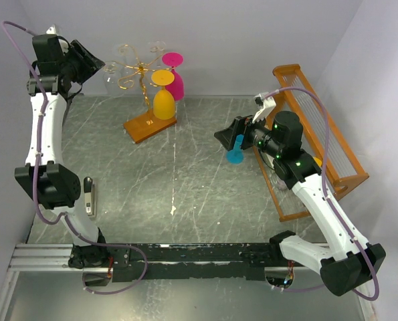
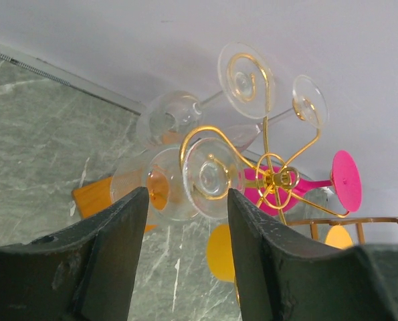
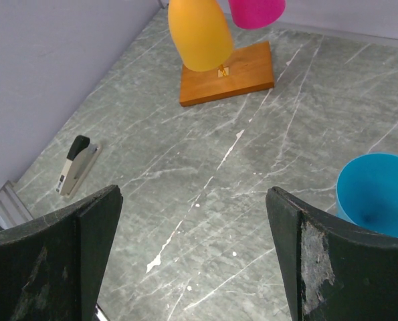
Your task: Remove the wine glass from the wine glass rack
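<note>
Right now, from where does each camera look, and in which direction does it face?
Top external: above and behind the bases, looking down on the table; left arm and right arm show.
Left wrist: on the left gripper, facing the wine glass rack's scrolled top; its fingers show.
Right wrist: on the right gripper, looking down at the table and a stapler; its fingers show.
Shared: both wrist views show the pink glass.

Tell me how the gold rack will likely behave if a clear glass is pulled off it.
The rack is thin wire on a small wooden base, with glasses hung high, so it probably tips easily. A clear glass hangs in a curled arm, so a crooked pull may drag the rack.
</note>
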Controlling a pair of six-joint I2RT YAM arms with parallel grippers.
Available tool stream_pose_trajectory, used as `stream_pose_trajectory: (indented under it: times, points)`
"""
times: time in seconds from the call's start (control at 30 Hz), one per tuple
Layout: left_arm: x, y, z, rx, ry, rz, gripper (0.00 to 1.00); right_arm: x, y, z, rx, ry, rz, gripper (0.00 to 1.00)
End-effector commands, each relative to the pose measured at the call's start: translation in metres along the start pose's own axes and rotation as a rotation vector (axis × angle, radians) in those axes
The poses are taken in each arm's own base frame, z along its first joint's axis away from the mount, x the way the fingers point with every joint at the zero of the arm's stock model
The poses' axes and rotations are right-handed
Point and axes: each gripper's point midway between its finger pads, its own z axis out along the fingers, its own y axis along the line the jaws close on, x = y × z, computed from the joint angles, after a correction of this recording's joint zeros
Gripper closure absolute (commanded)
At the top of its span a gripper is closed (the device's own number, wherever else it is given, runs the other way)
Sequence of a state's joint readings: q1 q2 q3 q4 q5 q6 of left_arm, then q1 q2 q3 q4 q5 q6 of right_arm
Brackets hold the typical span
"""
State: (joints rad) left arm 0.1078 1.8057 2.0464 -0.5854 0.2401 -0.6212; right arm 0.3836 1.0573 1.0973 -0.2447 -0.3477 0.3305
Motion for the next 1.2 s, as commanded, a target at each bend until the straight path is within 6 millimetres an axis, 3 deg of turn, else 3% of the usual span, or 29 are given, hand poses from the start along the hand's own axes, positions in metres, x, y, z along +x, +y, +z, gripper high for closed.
stream_pose_trajectory:
  times: [0.0, 0.23, 0.43, 0.73, 1.17]
  points:
    - [-0.027, -0.024, -0.003, 0.093, -0.069, 0.013, 0.41, 0.002, -0.002, 0.0, 0.005, -0.004, -0.014, 0.1]
    - [-0.023, -0.024, 0.006, 0.105, -0.052, -0.003, 0.45, 0.004, -0.003, 0.001, 0.008, -0.002, -0.011, 0.1]
    - [-0.017, -0.022, 0.014, 0.103, -0.034, -0.006, 0.4, 0.005, -0.004, 0.001, 0.009, -0.001, -0.01, 0.1]
    - [-0.003, -0.027, 0.024, 0.107, -0.003, 0.008, 0.45, 0.006, -0.004, 0.002, 0.012, 0.0, -0.009, 0.1]
    - [0.006, -0.019, 0.031, 0.069, 0.018, 0.022, 0.47, 0.007, -0.005, 0.003, 0.014, 0.005, -0.007, 0.1]
